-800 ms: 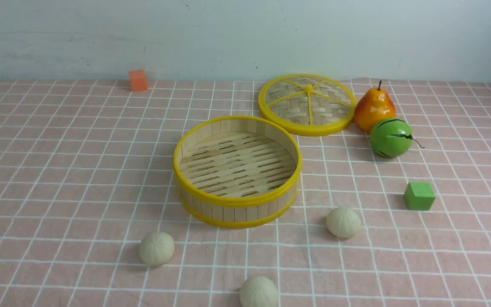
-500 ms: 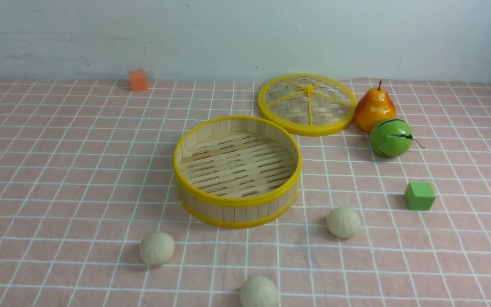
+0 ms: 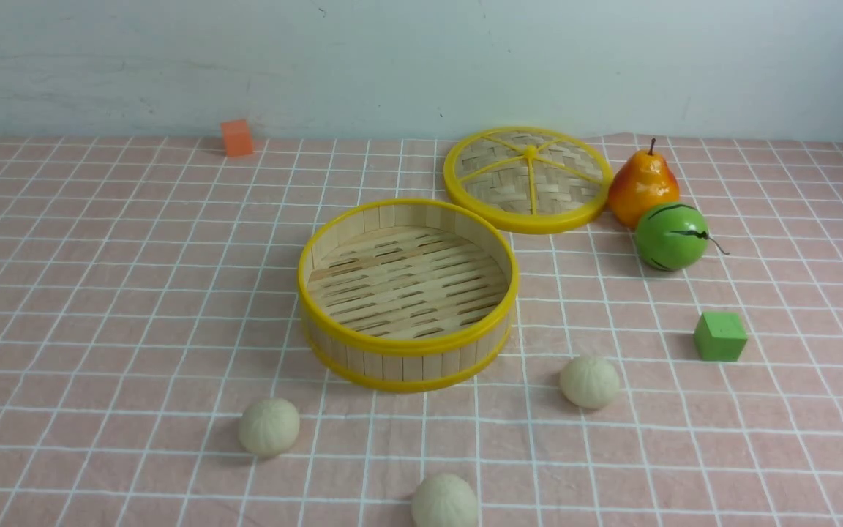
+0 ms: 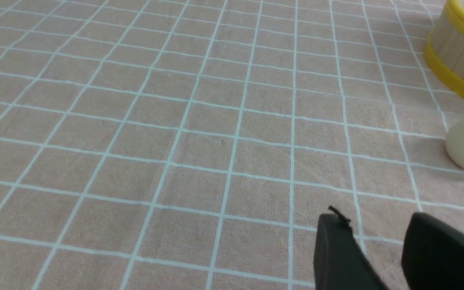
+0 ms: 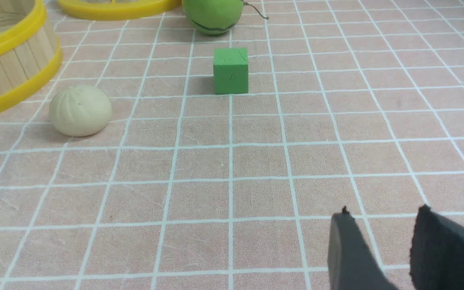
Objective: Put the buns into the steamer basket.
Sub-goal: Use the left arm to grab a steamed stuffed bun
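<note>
Pink checked tabletop point(image 3: 99, 293), seen from its near edge. The steamer basket point(image 3: 399, 359) stands upright about mid-tabletop, open side up, slatted floor bare. The woven lid point(image 3: 529, 179) lies flat behind it, toward the far edge and right of centre, apart from the basket. An orange-yellow pear point(image 3: 642, 187) stands just beside the lid on the side of the right edge. A green striped fruit point(image 3: 671, 236) sits just in front of the pear; whether the two touch cannot be told.

All three buns rest on the cloth outside the basket, on its near-edge side. The left bun point(image 3: 268, 427) lies toward the near left corner. The middle bun point(image 3: 444, 501) lies closest to the near edge and is partly cut off there. The right bun point(image 3: 590, 381) lies near the basket wall, toward the right edge.

A green cube point(image 3: 719, 337) sits between the right bun and the green fruit, nearer the right edge. An orange cube point(image 3: 236, 137) sits at the far edge, left of centre.

In the wrist views, the left pincer point(image 4: 373, 219) and the right pincer point(image 5: 381, 211) each show two dark fingers parted by a modest gap, with nothing between them.
</note>
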You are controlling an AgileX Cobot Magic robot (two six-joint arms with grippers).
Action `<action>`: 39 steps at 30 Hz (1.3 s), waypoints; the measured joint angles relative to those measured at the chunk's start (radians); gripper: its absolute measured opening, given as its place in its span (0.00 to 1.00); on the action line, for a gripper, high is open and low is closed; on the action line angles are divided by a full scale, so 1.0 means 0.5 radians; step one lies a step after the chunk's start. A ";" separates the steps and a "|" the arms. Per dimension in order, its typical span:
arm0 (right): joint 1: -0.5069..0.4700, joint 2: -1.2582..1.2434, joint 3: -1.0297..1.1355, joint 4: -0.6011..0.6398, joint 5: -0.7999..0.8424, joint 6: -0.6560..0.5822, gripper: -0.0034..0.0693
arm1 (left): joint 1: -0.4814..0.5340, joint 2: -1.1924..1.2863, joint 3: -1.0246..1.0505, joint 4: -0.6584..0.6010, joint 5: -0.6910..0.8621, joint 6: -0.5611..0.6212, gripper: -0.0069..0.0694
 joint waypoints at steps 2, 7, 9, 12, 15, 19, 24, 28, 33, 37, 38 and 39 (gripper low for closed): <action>0.000 0.000 0.000 0.000 0.000 0.000 0.38 | 0.000 0.000 0.000 0.000 0.000 0.000 0.40; 0.000 0.000 0.000 0.000 0.000 0.000 0.38 | 0.000 0.000 0.000 0.000 0.000 0.000 0.40; 0.000 0.000 0.000 0.000 0.000 0.000 0.38 | 0.000 0.000 0.000 0.000 0.000 0.000 0.40; 0.000 0.000 0.000 0.000 0.000 0.000 0.38 | 0.000 0.000 0.000 0.000 0.000 0.000 0.40; 0.000 0.000 0.000 -0.036 0.000 0.000 0.38 | 0.000 0.000 0.000 0.000 0.001 0.000 0.40; 0.000 0.000 0.000 -0.077 0.000 0.000 0.38 | 0.000 0.000 0.000 0.000 0.001 0.000 0.40; 0.000 0.000 0.000 -0.081 0.000 0.000 0.38 | 0.000 0.000 0.000 0.000 0.002 0.000 0.40; 0.000 0.000 0.000 -0.081 0.000 0.000 0.38 | 0.000 0.000 0.000 0.000 0.002 0.000 0.40; 0.000 0.000 0.000 -0.045 0.000 0.000 0.38 | 0.000 0.000 0.000 0.000 0.005 0.000 0.40; 0.000 0.000 0.000 -0.001 0.000 0.000 0.38 | 0.000 0.000 0.000 0.024 0.005 0.000 0.40; 0.000 0.000 0.000 0.017 0.000 0.000 0.38 | 0.000 0.000 0.000 0.040 0.005 0.000 0.40; 0.000 0.000 0.000 0.055 0.000 0.000 0.38 | 0.000 0.000 0.000 0.057 -0.002 0.000 0.40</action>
